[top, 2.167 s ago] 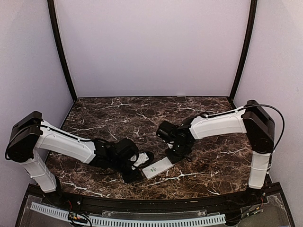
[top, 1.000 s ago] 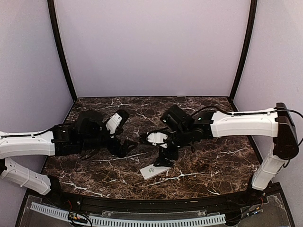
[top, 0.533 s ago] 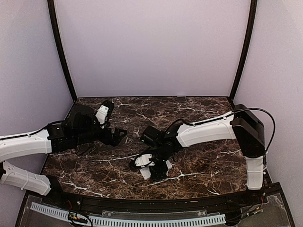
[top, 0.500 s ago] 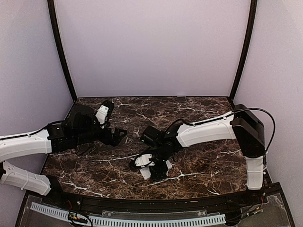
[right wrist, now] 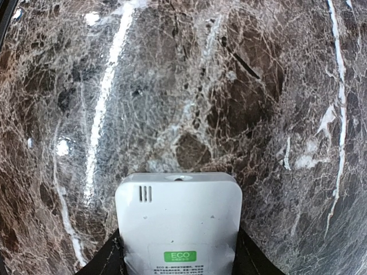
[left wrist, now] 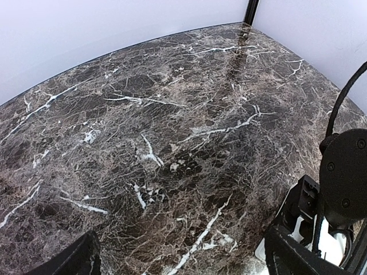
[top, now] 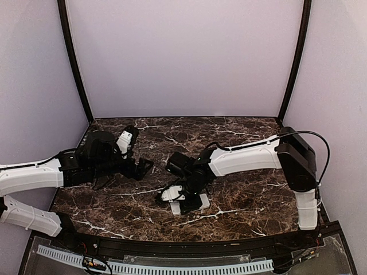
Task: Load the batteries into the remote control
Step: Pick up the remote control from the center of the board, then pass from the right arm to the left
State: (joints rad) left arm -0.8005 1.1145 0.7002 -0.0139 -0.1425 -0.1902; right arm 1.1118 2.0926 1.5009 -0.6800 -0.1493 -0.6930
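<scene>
The remote control (right wrist: pixel 179 223) lies back side up on the marble table, showing a green ECO label and a small vent slot. In the top view only its white ends (top: pixel 175 207) show under my right arm. My right gripper (right wrist: pixel 178 259) reaches down over it, with its black fingers (right wrist: pixel 106 259) pressed against both long sides. My left gripper (top: pixel 143 166) hovers open to the left of the remote, with nothing between its fingers (left wrist: pixel 74 260). The batteries are out of view.
The dark marble table (top: pixel 241 195) is walled in by plain panels on three sides. In the left wrist view the right arm's black wrist (left wrist: pixel 344 177) and its cable fill the lower right corner. A perforated white strip (top: pixel 155 266) runs along the near edge.
My right arm swung down and left onto the remote and its fingers closed in on the sides. My left arm drew back to the left, opening wide.
</scene>
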